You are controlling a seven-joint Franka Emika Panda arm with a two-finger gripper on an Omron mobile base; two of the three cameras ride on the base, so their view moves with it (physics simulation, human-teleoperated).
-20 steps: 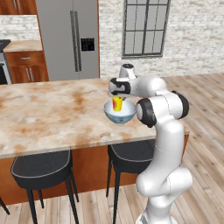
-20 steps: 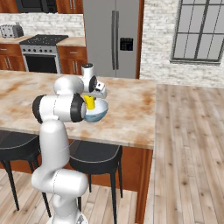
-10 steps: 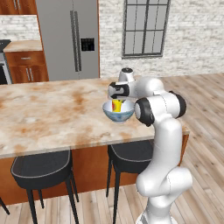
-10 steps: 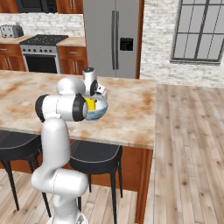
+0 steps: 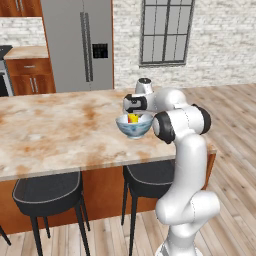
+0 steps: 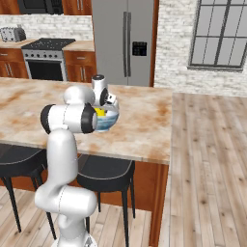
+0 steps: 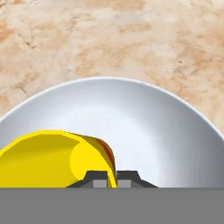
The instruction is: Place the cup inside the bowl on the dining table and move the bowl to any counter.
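Marble-topped dining table (image 5: 55,135) runs across the kitchen, with black stools (image 5: 47,192) beneath its near edge and a steel refrigerator (image 5: 80,45) behind. Gripper (image 7: 106,177) has its fingers closed on the yellow cup in the bowl (image 5: 134,126), which rests on the tabletop (near the table's end). Yellow cup (image 7: 57,159) lies tipped on its side inside the bowl, against the near wall.

Home kitchen, steel fridge (image 5: 82,45), stove (image 6: 46,62), marble island (image 5: 55,132), stools (image 5: 47,192)
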